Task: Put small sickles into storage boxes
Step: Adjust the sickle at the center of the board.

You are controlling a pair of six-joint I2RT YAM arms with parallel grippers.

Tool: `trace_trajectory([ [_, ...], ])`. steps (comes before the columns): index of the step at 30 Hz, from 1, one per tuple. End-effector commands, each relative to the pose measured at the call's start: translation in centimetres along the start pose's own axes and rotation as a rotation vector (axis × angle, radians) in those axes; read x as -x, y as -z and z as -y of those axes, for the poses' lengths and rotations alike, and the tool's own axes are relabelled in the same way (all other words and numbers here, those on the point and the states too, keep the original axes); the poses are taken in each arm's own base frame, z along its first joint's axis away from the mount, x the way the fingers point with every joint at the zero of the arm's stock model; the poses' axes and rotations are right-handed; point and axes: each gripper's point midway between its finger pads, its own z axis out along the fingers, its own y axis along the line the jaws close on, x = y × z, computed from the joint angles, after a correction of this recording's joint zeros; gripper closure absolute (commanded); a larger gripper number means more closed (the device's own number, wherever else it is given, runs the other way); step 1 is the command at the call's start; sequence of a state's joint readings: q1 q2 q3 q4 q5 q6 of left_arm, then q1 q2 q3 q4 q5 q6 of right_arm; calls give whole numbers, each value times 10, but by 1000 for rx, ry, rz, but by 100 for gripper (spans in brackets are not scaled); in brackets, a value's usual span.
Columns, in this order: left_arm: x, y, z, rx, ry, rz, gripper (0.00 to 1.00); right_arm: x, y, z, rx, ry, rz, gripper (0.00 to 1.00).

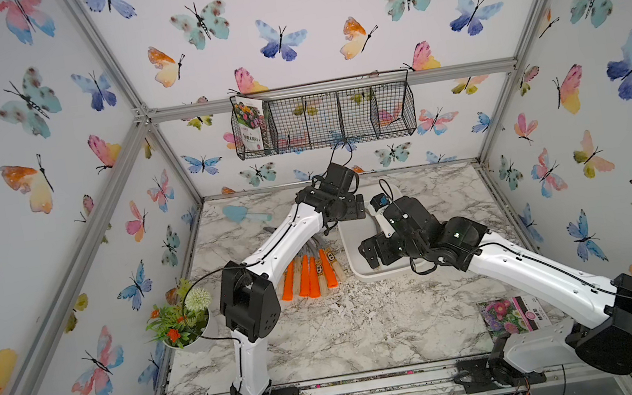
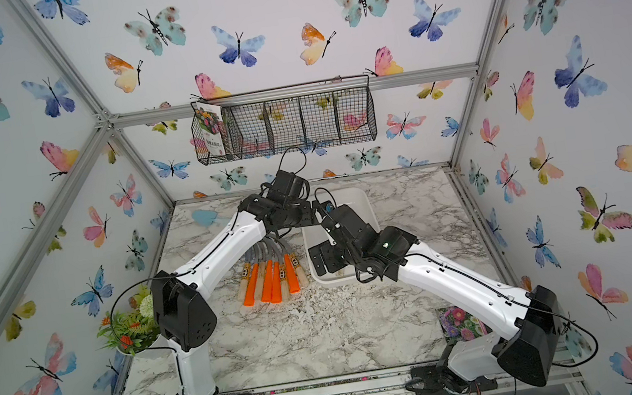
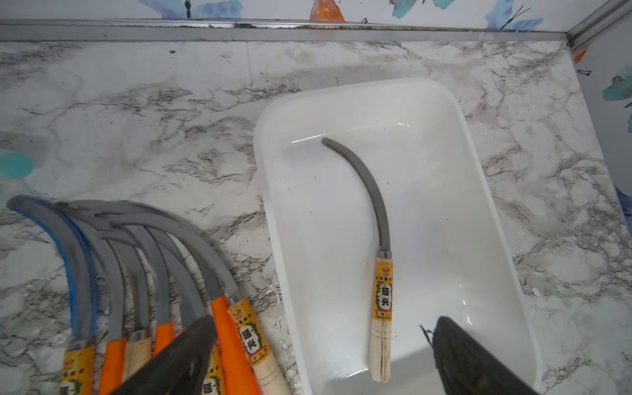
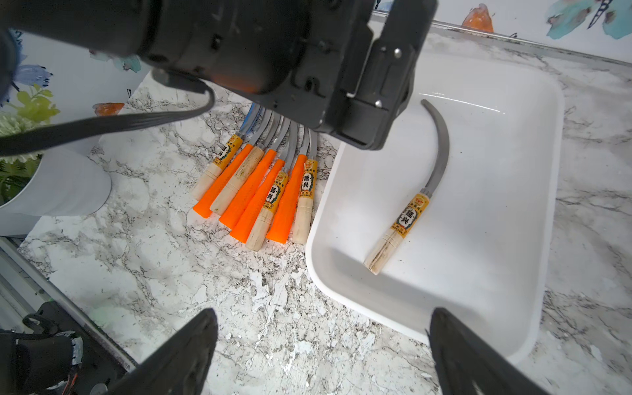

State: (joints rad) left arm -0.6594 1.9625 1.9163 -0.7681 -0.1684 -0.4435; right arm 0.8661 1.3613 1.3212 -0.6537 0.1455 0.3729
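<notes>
Tray: While one wood-handled sickle (image 3: 383, 260) lay along the floor of the white tray (image 3: 265, 171), blade tip toward the far end, nothing else was in it.
Pile: the other small sickles (image 4: 260, 191) lay fanned on the marble top (image 4: 171, 273) just beside the tray, with handles bunched and grey blades overlapping.
Left gripper (image 3: 323, 325): spread wide and empty, hanging above the border between pile and tray.
Right gripper (image 4: 323, 314): likewise wide and empty, over the tray's near edge.
Step, as judged: fetching the next sickle.
Doing it well: probably take the wood handle nearest the tray across its label band — never the blade. Lift straight up so that hooked blades would not drag their neighbours, then lay it parallel to the one inside.
</notes>
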Motion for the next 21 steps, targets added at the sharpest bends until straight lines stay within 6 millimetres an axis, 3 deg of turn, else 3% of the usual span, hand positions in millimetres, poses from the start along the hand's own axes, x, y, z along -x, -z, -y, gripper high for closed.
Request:
trace_trajectory([
  [1, 8, 21, -24, 97, -24, 40, 2, 14, 0, -15, 53, 0, 35, 2],
  [6, -3, 25, -51, 173, -12, -1, 2, 13, -8, -27, 84, 10, 28, 2],
  [21, -52, 40, -117, 187, 94, -69, 2, 5, -33, -60, 173, 38, -2, 2],
])
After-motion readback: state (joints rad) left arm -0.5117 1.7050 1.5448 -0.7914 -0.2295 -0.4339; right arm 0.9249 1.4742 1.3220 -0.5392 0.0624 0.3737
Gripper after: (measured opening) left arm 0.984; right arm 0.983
